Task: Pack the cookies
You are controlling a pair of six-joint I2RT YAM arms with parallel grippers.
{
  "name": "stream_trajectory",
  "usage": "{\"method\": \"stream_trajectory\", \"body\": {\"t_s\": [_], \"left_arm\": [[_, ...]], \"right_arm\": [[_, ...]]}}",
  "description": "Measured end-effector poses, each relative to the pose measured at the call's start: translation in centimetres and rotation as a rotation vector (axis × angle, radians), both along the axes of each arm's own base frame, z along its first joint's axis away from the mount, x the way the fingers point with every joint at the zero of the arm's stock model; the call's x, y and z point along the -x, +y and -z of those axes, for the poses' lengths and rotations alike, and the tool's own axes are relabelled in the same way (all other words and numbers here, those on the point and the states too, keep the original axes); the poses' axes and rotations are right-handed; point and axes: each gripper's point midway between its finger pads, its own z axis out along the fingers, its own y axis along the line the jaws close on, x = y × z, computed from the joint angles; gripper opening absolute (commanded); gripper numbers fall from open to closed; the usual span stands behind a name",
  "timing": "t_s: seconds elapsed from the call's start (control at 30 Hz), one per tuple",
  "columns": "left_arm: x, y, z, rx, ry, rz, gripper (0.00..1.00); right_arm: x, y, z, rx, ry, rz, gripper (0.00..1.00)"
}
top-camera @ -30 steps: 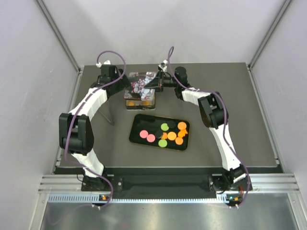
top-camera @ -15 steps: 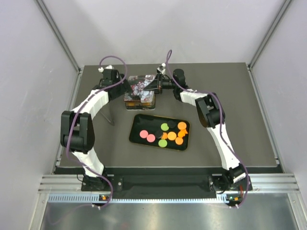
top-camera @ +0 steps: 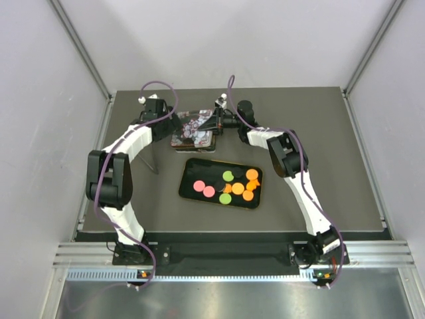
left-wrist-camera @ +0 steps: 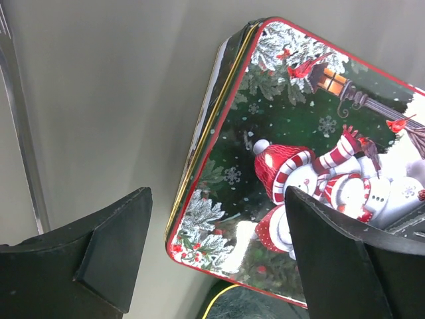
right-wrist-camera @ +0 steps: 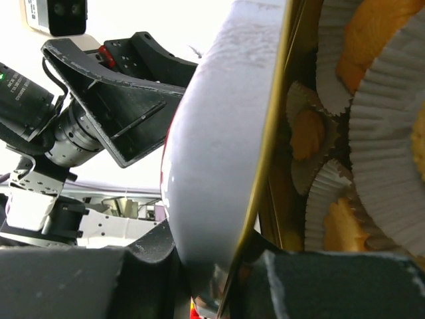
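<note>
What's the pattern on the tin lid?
Snowman with red-striped hat on a snowy green lid, red-edged; left wrist view shows it best.

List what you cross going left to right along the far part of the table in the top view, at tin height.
left tool → tin lid → right tool
</note>
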Motion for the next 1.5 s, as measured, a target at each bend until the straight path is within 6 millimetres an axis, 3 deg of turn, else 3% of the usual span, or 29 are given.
{"method": "stream_trajectory", "body": {"t_s": [0.37,0.7,1.5], "left_arm": [[0.0,0.0,2.4,-0.003,0.049,-0.002,0.84],[-0.5,-0.3,2.6,0.006,0.051,0.002,0.83],[-2.1,-1.5,2.9,0.031,0.063,0.019,0.82]], "right_arm": [[-0.2,-0.1,0.5,0.010,-0.005,0.010,0.27],[-0.3,-1.2,0.7,-0.012,0.012,0.037,0.34],[-1.4,-8.4,2.4,0.014,0.069,0.190,0.45]]}}
